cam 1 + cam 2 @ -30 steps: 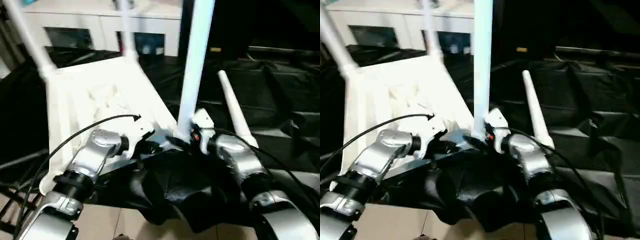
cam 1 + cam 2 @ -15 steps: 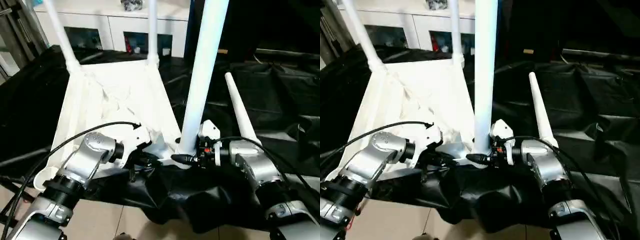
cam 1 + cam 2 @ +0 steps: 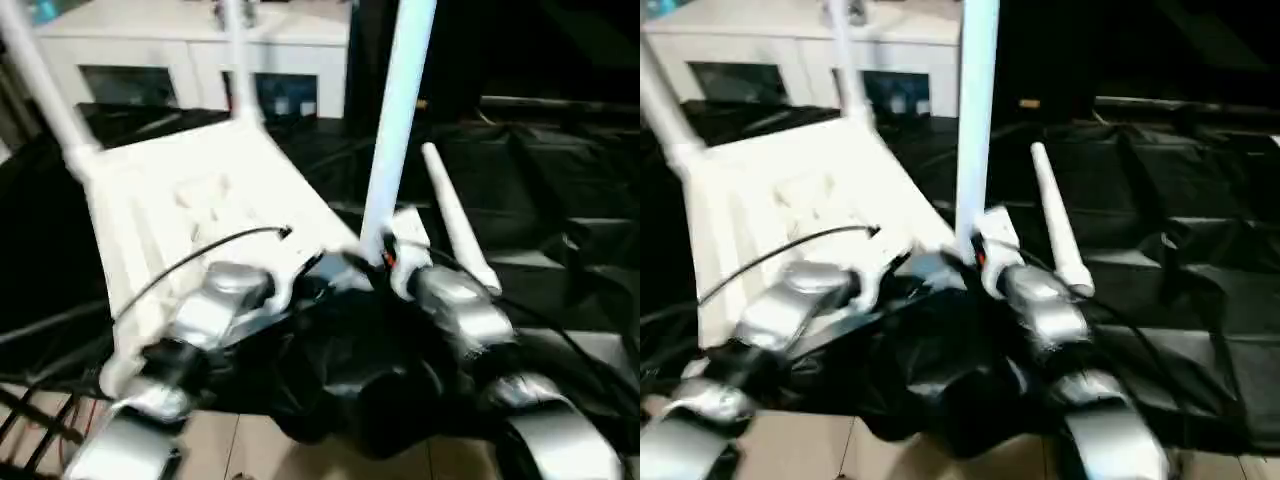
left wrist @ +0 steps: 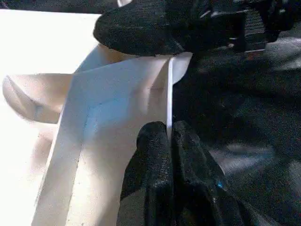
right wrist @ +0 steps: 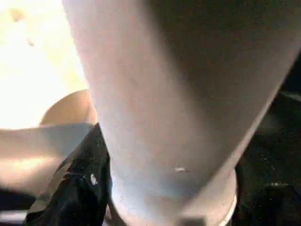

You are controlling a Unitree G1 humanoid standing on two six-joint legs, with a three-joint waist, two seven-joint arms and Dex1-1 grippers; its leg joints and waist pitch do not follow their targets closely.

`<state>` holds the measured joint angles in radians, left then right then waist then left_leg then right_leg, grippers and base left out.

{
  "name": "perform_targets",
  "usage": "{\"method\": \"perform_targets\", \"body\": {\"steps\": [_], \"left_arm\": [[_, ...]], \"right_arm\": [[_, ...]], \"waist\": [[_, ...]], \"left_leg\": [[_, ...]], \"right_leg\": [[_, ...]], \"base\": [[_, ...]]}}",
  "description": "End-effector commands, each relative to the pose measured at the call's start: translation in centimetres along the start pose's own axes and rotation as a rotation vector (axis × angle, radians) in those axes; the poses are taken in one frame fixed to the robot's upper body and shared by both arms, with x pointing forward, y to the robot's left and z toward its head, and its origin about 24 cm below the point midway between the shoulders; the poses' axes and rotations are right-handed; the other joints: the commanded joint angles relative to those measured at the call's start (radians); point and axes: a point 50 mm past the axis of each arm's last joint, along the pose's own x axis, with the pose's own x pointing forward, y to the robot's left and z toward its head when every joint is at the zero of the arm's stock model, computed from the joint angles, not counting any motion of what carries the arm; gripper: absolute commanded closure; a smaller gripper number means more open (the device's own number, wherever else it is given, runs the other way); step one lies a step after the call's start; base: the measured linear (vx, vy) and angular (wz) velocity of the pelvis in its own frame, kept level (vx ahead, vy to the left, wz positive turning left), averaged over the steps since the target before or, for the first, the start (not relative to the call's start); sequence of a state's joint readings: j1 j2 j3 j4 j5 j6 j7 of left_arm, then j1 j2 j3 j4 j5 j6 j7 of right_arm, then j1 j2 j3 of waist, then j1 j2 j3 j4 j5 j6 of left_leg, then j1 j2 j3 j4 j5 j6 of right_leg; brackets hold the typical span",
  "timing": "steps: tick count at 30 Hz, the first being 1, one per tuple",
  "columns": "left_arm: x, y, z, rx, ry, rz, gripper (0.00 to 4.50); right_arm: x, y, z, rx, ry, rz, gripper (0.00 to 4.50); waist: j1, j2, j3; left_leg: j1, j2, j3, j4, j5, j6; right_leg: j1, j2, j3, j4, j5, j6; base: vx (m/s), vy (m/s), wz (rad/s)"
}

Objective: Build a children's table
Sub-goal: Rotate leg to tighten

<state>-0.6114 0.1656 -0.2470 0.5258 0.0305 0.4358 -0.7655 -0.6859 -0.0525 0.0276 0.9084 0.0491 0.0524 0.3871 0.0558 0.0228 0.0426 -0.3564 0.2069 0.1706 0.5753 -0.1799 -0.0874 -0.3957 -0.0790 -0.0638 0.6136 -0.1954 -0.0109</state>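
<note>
The children's table top (image 3: pixel 190 210) lies upside down and tilted on the black cloth, ribbed side up. Two legs (image 3: pixel 45 95) stand in its far corner sockets. A third leg (image 3: pixel 395 130) stands upright in the near right socket. My right gripper (image 3: pixel 372 256) is shut on this leg's base, and its black finger (image 5: pixel 75 188) lies against the leg (image 5: pixel 178 94). My left gripper (image 4: pixel 168 131) is shut on the thin rim of the top (image 4: pixel 117 108) beside that corner. A loose fourth leg (image 3: pixel 455 215) lies on the cloth to the right.
A white cabinet (image 3: pixel 150 60) with glass doors stands behind. The black-draped work table (image 3: pixel 540 200) stretches to the right, its cloth bunched at the near edge (image 3: pixel 370 380). A black cable (image 3: pixel 200 255) arcs over my left forearm. Floor tiles (image 3: pixel 250 450) show below.
The whole picture has shifted with the camera. My right gripper's jaws have narrowed around the upright leg's base. The left grip on the rim is unchanged.
</note>
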Motion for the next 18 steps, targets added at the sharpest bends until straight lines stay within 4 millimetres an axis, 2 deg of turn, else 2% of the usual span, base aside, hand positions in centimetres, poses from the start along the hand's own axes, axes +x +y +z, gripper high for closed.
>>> {"method": "perform_targets", "body": {"steps": [1,3,5,10,12,18], "left_arm": [[0.8,-1.1,1.8,0.043,-0.063,-0.056,4.50],[0.7,-1.2,1.7,0.055,-0.069,-0.073,4.50],[0.5,-1.4,1.6,0.068,-0.078,-0.100,4.50],[0.0,-1.6,1.3,0.091,-0.084,-0.149,4.50],[-0.1,-1.5,1.1,0.096,-0.080,-0.159,4.50],[-1.8,-1.2,0.4,0.146,-0.067,-0.253,4.50]], "right_arm": [[0.5,2.8,-2.6,0.033,0.112,0.125,1.20],[0.5,2.9,-2.3,0.042,0.096,0.140,1.03],[0.6,2.9,-1.8,0.003,0.062,0.167,0.78],[0.0,2.9,-1.0,-0.089,0.005,0.303,0.78],[-0.3,2.8,-0.9,-0.103,-0.008,0.349,0.78],[-3.1,1.5,-0.7,-0.163,-0.010,0.638,0.78]], "waist": [[0.006,-0.007,-0.056],[0.007,-0.005,-0.059],[0.006,-0.006,-0.058],[0.006,-0.006,-0.057],[0.008,-0.006,-0.058],[0.019,-0.004,-0.061]], "left_leg": [[-0.006,0.013,-0.002,-0.066,-0.208,0.028],[-0.006,0.014,-0.001,-0.064,-0.185,0.036],[-0.006,0.015,0.000,-0.063,-0.185,0.044],[-0.006,0.016,0.002,-0.062,-0.196,0.055],[-0.006,0.017,0.002,-0.061,-0.183,0.064],[-0.004,0.020,0.004,-0.056,-0.158,0.095]], "right_leg": [[0.048,-0.056,0.039,-0.083,-0.217,-0.195],[0.049,-0.056,0.039,-0.078,-0.163,-0.211],[0.050,-0.057,0.039,-0.077,-0.147,-0.225],[0.051,-0.058,0.039,-0.079,-0.155,-0.231],[0.052,-0.057,0.040,-0.074,-0.122,-0.239],[0.051,-0.053,0.038,-0.067,-0.053,-0.264]], "base": [[0.000,0.000,0.00],[0.000,0.000,0.00],[0.000,0.000,0.00],[0.000,0.000,0.00],[0.000,0.000,0.00],[0.000,0.000,0.00]]}}
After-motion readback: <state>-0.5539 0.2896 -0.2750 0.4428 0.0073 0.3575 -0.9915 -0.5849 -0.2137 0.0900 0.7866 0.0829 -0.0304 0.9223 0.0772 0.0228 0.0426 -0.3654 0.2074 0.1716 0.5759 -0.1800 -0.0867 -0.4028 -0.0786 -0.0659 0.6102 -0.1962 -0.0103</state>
